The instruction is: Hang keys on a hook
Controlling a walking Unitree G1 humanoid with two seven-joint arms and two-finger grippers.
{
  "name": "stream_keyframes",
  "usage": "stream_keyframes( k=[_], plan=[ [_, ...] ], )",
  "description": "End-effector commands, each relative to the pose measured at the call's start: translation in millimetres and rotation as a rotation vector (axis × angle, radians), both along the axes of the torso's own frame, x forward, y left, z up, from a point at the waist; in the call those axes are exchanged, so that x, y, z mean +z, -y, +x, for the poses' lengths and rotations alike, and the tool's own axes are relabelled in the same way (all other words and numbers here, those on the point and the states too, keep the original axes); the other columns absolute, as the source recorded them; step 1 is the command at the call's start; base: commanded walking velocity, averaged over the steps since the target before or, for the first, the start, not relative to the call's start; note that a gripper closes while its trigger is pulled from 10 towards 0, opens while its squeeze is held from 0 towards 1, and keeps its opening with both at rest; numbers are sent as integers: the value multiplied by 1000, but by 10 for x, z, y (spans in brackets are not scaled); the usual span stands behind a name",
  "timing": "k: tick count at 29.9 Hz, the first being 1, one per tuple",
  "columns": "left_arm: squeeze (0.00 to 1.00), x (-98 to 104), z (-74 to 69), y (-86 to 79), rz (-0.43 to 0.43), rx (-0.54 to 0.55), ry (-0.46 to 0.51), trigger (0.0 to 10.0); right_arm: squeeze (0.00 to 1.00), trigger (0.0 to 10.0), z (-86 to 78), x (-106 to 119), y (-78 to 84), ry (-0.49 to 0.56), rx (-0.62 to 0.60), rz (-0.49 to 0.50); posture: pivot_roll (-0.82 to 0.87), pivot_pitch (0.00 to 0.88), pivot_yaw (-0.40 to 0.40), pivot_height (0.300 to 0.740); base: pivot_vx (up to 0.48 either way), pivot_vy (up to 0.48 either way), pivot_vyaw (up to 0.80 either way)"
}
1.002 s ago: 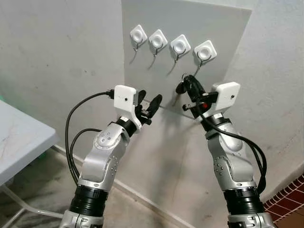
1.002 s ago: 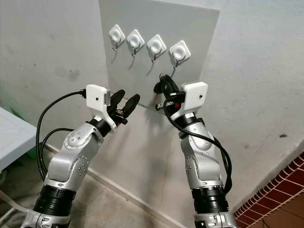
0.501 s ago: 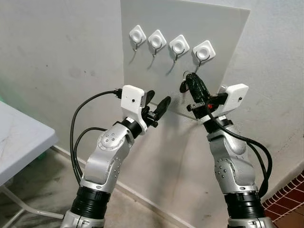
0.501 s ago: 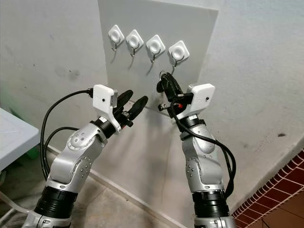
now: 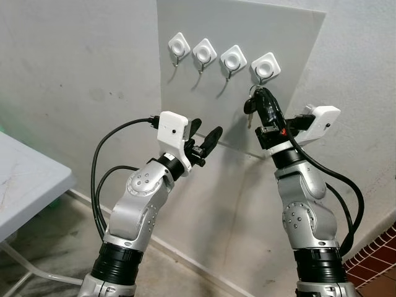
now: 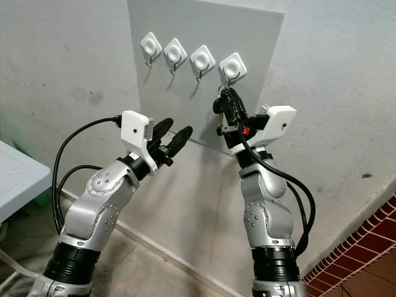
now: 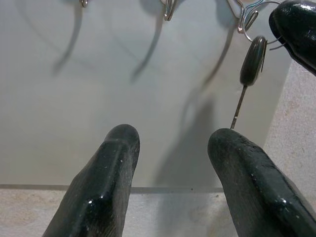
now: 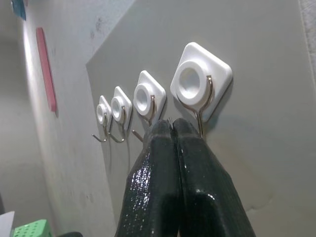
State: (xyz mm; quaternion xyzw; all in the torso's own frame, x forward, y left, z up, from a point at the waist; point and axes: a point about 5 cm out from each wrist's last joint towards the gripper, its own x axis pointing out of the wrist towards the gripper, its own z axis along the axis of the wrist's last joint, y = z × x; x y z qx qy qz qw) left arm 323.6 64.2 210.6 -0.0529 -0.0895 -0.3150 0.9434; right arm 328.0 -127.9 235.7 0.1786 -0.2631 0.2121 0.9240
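Black fingers of the right hand (image 5: 263,102) pinch shut on the keys (image 5: 249,107) just under the rightmost hook (image 5: 257,81); releasing before the ring catches would drop them.

Right claw (image 5: 260,99) raised high, fingers pressed together, left claw (image 5: 203,135) lower, fingers spread

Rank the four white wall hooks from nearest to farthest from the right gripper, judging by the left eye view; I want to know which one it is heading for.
From the right gripper, shut on the keys:
1. Rightmost hook, just above the jaws.
2. Second hook from the right, next along leftward.
3. Third hook from the right, further left.
4. Leftmost hook, at the row's far end.
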Motion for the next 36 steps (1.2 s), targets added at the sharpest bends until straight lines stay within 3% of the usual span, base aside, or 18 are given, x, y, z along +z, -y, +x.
stream_keyframes(
  k=[1, 16, 27, 36],
  plan=[
    [0, 42, -25, 12, 11, -11, 20, 10000, 0, 10000, 1, 139, 1, 40, 6, 10, 47, 0, -29, 740, 0, 0, 0],
    [0, 45, -20, -4, 11, 0, 20, 10000, 0, 10000, 91, 140, -3, -55, 18, 103, 55, 0, -32, 740, 0, 0, 0],
    [0, 46, -15, -21, 9, 10, 19, 10000, 0, 10000, 152, 25, 64, -169, 27, 250, 58, 0, -32, 740, 0, 0, 0],
    [0, 55, -6, -30, 9, 15, 21, 10000, 0, 10000, 134, -64, 16, -200, 39, 262, 53, 0, -26, 740, 0, 0, 0]
  ],
)
